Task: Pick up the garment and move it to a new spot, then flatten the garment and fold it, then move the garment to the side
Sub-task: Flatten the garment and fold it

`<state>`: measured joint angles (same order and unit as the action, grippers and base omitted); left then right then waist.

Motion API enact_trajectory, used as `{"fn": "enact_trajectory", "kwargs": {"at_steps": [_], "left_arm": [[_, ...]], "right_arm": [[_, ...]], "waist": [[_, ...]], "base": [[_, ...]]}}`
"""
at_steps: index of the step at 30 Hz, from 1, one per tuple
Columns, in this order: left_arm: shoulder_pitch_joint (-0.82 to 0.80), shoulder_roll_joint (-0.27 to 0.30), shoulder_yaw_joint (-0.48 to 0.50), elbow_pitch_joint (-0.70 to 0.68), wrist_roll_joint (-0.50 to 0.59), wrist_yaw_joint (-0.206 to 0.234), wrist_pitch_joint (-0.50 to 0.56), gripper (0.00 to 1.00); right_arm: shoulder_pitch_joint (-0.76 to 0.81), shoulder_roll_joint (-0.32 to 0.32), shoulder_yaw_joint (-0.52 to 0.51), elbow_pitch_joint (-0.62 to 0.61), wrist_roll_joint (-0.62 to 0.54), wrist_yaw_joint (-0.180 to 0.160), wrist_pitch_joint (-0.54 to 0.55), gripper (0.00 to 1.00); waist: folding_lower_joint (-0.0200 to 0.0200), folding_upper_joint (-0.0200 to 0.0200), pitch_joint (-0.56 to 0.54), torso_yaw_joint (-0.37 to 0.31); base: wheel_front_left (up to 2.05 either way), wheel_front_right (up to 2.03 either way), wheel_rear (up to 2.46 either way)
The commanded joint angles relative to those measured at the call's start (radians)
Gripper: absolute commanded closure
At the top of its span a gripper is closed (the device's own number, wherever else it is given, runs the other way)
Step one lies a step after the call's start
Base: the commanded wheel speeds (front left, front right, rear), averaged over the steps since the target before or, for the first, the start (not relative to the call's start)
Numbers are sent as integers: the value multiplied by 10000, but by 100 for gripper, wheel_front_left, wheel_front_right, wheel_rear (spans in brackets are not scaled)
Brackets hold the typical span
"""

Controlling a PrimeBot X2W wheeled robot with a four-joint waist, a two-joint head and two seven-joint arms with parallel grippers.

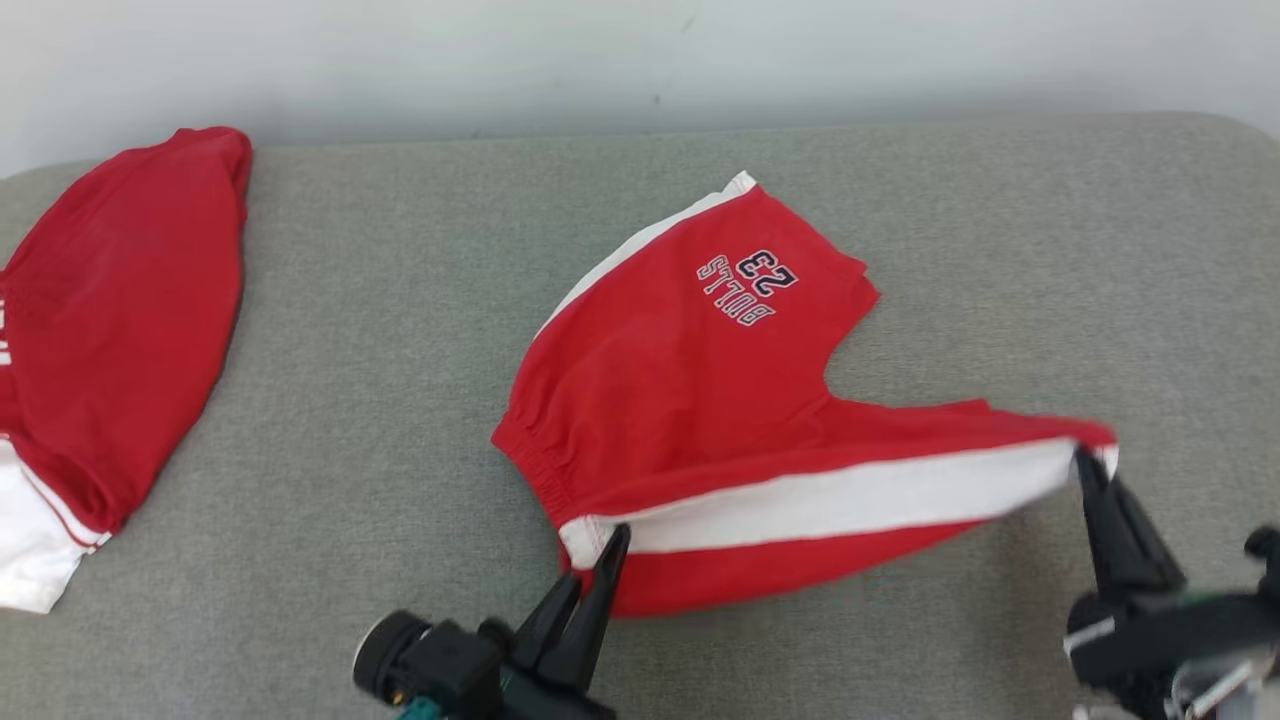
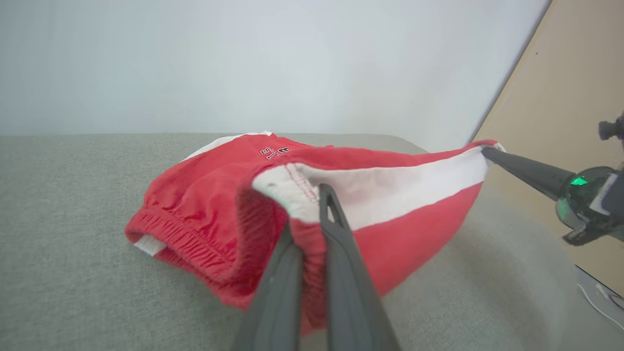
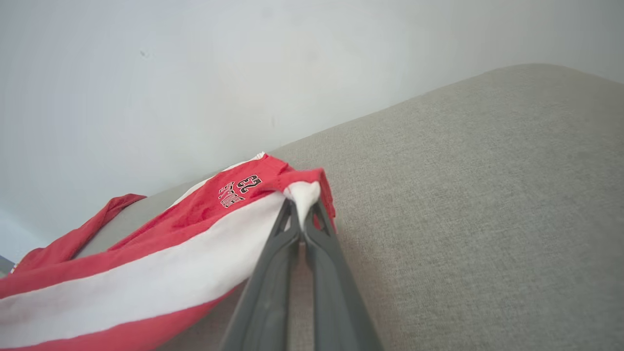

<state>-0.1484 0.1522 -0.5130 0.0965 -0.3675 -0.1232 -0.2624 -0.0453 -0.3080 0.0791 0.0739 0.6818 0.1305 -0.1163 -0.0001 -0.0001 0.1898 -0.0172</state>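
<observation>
Setting: a bare indoor test room, lab-like rather than lived-in. Grey fabric-covered padded worktop, rounded at its far right corner, stands against a plain pale wall. Tan panel at right, white cable below it.

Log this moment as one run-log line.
left gripper: shut on red shorts waistband | right gripper: shut on hem | stripe stretched between

The garment is soft matt cloth, red and white, with a puckered elastic waistband. Cushion is coarse grey woven fabric, matt. Gripper fingers look like smooth dark matt plastic.
</observation>
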Motion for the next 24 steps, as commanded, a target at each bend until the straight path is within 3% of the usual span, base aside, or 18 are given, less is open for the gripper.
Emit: {"fn": "enact_trajectory", "kwargs": {"at_steps": [1,10,19,24], "left_arm": [[-298,-100,-26,56,104,-29,-37,100],[-2015,-767,348,539,158,-85,-35,100],[-3845,-1008,718,1970,-259,-63,-35,100],[-4434,-1020,494,2486,-724,-63,-36,100]], "right_arm": [[-390,-52,-35,16,145,5,112,100],[-3865,-746,748,1341,-70,5,712,100],[-7581,-574,1672,4786,-322,5,889,100],[-8702,-474,2151,6305,-462,5,779,100]], "waist": [[1,1,170,189],[1,1,1068,1012],[1,1,1978,1803],[1,1,2212,2015]], "base": [[0,0,0],[0,0,0],[0,0,0],[0,0,0]]}}
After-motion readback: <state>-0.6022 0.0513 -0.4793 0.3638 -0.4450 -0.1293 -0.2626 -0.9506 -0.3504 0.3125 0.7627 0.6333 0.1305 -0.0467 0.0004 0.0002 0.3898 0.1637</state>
